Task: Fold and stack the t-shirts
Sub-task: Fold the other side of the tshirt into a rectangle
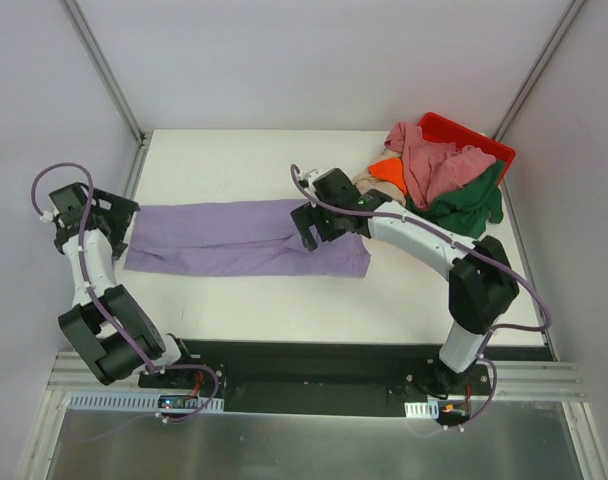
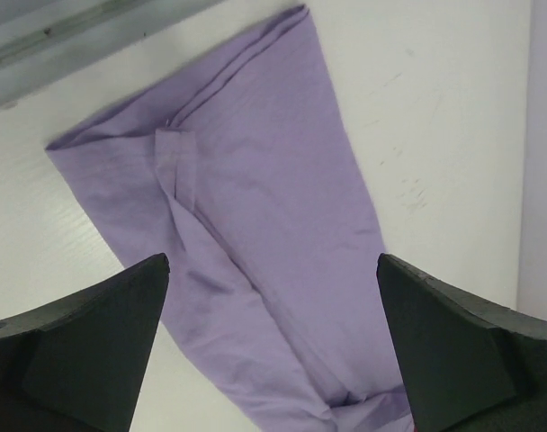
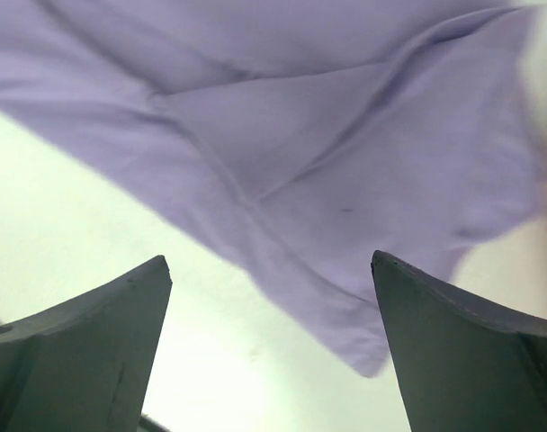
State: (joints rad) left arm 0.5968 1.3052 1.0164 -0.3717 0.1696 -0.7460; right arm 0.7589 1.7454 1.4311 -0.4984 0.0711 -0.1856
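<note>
Overhead alone is showing the bin (image 1: 454,125), upper right; left gripper (image 1: 122,216) and right gripper (image 1: 316,230) are hovering wide-jawed at opposite ends of the purple shirt (image 1: 234,245).

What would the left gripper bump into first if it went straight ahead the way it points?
Most likely the lavender t-shirt. In the wrist view it lies flat on the table, right ahead between the open jaws of the left gripper. How far off it is, I cannot tell.

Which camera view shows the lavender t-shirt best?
Top external: the whole lavender t-shirt lies there as a long folded strip. Left wrist shows only one end; right wrist, only a blurred corner.
</note>
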